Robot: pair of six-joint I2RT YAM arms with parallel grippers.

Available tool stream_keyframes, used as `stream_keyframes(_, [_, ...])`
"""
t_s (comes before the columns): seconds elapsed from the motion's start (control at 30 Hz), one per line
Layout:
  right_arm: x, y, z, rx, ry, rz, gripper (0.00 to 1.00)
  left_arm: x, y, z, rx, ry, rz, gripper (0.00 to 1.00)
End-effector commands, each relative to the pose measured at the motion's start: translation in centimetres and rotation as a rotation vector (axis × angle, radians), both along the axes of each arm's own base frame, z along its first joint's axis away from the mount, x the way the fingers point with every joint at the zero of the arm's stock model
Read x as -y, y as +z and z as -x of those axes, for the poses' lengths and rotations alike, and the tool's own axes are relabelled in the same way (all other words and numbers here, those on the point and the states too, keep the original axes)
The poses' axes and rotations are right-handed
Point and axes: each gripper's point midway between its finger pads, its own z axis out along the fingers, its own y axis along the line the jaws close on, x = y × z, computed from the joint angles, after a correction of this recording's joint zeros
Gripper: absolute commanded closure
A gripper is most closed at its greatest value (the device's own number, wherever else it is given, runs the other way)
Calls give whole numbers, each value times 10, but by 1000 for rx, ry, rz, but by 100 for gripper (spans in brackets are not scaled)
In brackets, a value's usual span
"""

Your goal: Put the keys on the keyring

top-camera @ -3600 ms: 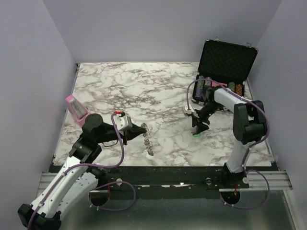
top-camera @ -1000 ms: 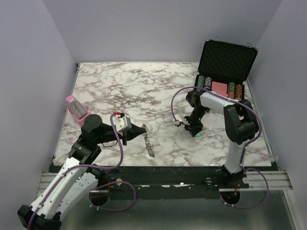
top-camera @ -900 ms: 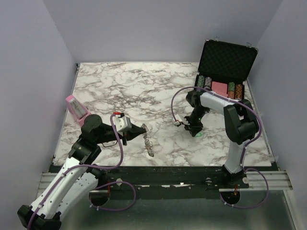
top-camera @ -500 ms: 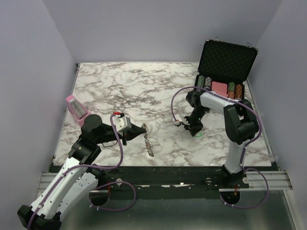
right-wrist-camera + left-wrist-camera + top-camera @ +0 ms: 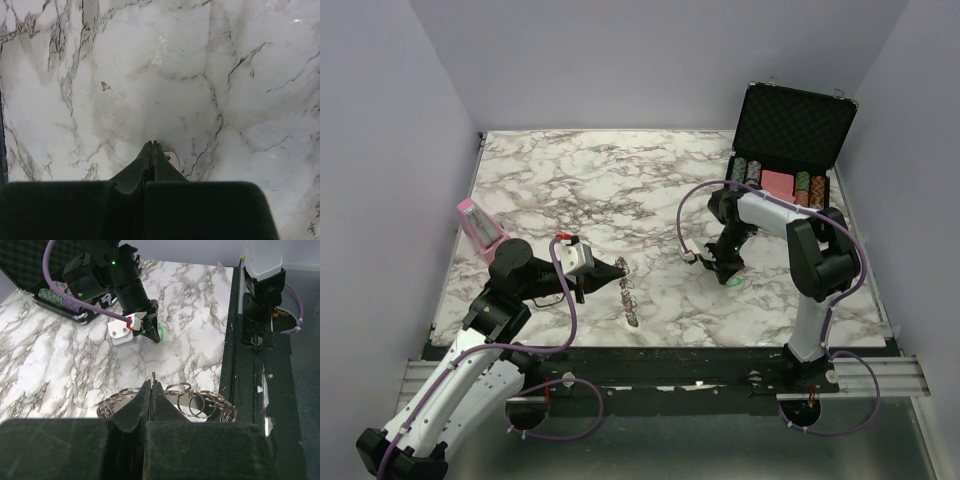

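The marble table (image 5: 620, 180) fills the top view, with an open black poker-chip case (image 5: 790, 125) at its far right corner and a pink object (image 5: 475, 225) near the left edge. The left gripper (image 5: 618, 268) sits high over the near middle of the table, its fingers pressed together on a thin sliver of metal that sticks up between the tips in the left wrist view. That sliver belongs to the keyring (image 5: 631, 302), which trails from those tips toward the near edge as a line of small linked silvery loops. The right gripper (image 5: 725, 270) points down at the table well to the right, its fingers also pressed flat together with no gap. The green key (image 5: 733, 281) lies on the marble just beside those tips on the near side (its silvery end touches one finger in the right wrist view, though whether it is pinched cannot be told)
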Motion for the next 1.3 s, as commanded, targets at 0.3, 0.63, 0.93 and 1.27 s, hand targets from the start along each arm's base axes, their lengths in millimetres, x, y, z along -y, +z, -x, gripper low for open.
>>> stream_keyframes(0.3, [-26,41,-14,52,-213,-124,99,-1,22,2,76,-7,31,100])
stream_keyframes(0.63, [-54,115,-18,-108,-606,-469,100,6,24,6,65,-41,98,100])
stream_keyframes(0.93, [-31,131,-22,11,-779,-448,100,3,24,12,4,-5,122,100])
stream_keyframes(1.27, [47,98,-32,230,-922,-130,99,-4,10,14,4,28,73,100])
